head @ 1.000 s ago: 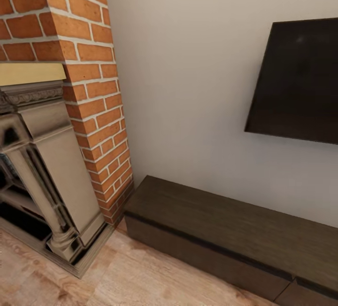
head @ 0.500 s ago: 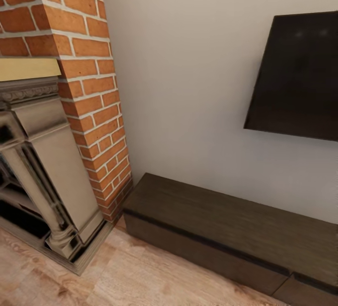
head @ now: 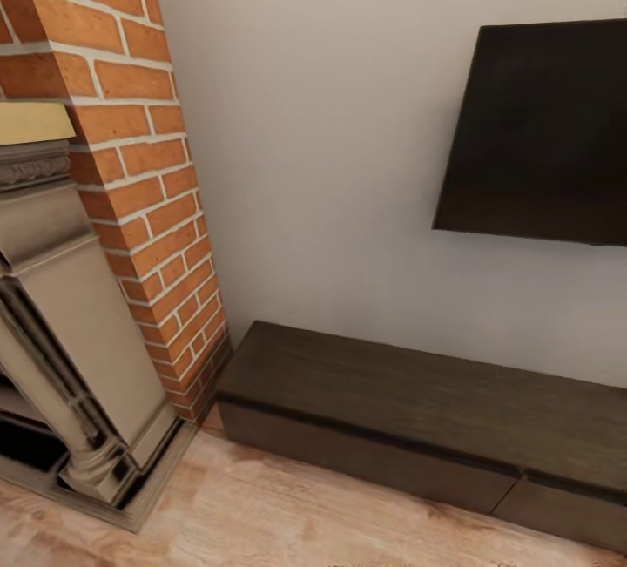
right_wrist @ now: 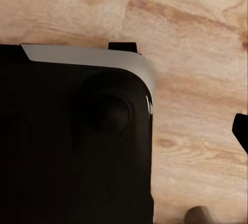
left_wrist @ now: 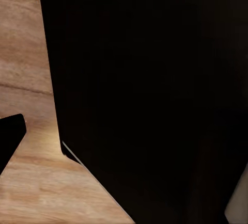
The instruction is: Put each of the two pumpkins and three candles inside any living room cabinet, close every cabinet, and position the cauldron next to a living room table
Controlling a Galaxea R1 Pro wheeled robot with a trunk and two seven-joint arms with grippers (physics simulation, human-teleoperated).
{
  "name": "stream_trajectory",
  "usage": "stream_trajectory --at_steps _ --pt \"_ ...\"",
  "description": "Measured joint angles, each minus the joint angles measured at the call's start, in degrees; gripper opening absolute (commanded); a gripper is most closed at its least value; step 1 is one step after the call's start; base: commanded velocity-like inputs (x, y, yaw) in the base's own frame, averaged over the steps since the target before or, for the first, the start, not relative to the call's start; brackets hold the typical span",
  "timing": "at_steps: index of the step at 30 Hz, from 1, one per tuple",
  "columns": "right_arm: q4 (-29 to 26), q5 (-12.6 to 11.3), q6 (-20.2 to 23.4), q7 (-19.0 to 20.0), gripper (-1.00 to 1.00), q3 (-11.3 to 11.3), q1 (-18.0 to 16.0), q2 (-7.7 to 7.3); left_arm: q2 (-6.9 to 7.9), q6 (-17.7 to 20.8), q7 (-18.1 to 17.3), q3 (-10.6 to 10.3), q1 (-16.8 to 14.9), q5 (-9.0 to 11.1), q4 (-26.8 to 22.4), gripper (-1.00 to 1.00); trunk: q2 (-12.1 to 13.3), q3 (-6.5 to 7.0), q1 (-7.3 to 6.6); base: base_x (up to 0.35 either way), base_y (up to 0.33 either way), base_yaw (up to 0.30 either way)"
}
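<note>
Low dark cabinet (head: 418, 415) under a wall TV (head: 540, 131), beside a brick fireplace (head: 131, 201).

In the head view the cabinet runs along the lower right of the frame: a long, flat-topped box of dark-brown wood grain with plain handle-less fronts, all shut, a thin seam dividing two fronts near the lower right. It stands on a pale wood-plank floor (head: 261, 515) against a smooth off-white wall (head: 313, 131). At the left rise red-orange bricks with light mortar and a carved, beige stone surround (head: 70, 340) with a fluted column. The matte black TV hangs in the upper right. Both wrist views show grainy floorboards (right_wrist: 196, 38) behind a large, smooth black body (left_wrist: 150, 95), with a rounded grey-edged corner in the right one; whether either claw is released or clenched cannot be told, nor how the cabinet lies relative to it.
</note>
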Motion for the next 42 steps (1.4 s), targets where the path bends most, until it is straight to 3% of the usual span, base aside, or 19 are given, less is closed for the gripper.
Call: stream_trajectory --at_steps 6,32,42 --pt "-0.1 0.0 0.1 0.0 1.0 -0.1 0.0 -0.05 0.0 0.0 0.0 0.0 0.0 0.0 0.0 1.0 0.0 -0.27 0.0 0.0 0.114 -0.187" --pt "-0.1 -0.2 0.1 0.0 1.0 -0.1 0.0 0.0 0.0 0.0 0.0 0.0 0.0 0.0 0.0 1.0 0.0 -2.37 0.0 0.0 0.002 -0.007" --pt "-0.1 -0.2 0.1 0.1 1.0 -0.2 0.0 -0.03 0.0 0.0 0.0 0.0 0.0 0.0 0.0 1.0 0.0 -2.96 0.0 0.1 0.058 -0.212"
